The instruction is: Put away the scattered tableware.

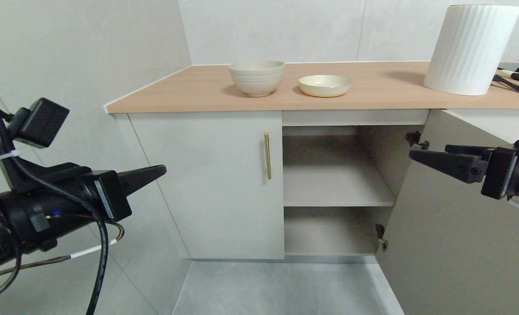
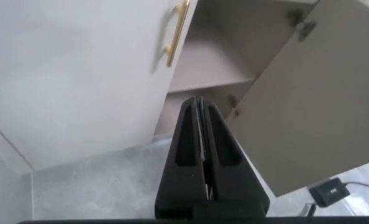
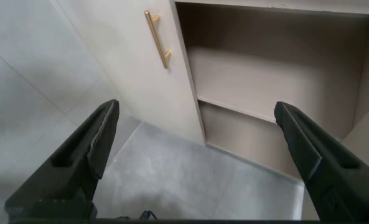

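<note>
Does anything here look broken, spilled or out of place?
Nothing spilled or broken. The deep bowl and shallow dish sit upright on the counter; only the right cabinet door stands open.

Pale cabinet (image 1: 207, 183) (right door open), grey floor (image 1: 277, 288)
</note>
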Robot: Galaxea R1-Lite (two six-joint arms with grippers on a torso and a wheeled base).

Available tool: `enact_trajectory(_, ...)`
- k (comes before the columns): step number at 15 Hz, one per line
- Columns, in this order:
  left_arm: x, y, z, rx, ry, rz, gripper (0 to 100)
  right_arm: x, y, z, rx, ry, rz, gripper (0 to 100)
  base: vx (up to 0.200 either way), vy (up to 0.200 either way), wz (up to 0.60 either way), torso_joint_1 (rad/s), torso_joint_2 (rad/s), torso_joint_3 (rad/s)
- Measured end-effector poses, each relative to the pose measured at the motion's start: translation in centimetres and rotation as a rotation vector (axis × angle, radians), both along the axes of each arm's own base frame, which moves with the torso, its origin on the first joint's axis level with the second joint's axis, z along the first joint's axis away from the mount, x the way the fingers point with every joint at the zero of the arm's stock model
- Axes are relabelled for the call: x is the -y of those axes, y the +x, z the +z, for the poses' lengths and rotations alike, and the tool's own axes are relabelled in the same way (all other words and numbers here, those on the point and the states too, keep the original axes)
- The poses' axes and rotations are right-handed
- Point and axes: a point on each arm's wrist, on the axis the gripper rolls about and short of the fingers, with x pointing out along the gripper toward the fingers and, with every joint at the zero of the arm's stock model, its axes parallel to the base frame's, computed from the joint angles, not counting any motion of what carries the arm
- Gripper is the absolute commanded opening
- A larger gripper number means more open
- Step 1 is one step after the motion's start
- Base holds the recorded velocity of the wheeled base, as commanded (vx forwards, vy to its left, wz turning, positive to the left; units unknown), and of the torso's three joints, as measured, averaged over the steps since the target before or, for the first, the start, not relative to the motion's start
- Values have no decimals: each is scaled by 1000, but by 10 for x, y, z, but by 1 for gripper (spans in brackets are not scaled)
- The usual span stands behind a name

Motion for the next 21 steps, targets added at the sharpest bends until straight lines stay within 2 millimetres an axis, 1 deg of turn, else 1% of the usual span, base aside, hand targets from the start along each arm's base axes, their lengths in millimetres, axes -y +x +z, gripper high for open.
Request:
enact_trajectory(7, 0, -4, 11, 51, -19, -1, 100, 0, 1, 1, 1, 1, -1, 100, 0, 0, 0, 0, 0, 0)
enact_trajectory(14, -3, -13, 21, 92, -35, -4, 100, 0, 0, 1, 3, 3, -1, 100, 0, 0, 0, 0, 0, 0)
enact_trajectory(21, -5, -19, 25, 110, -42, -6, 100, 0, -1, 2, 9, 5, 1, 100, 200, 0, 0, 4, 2, 4)
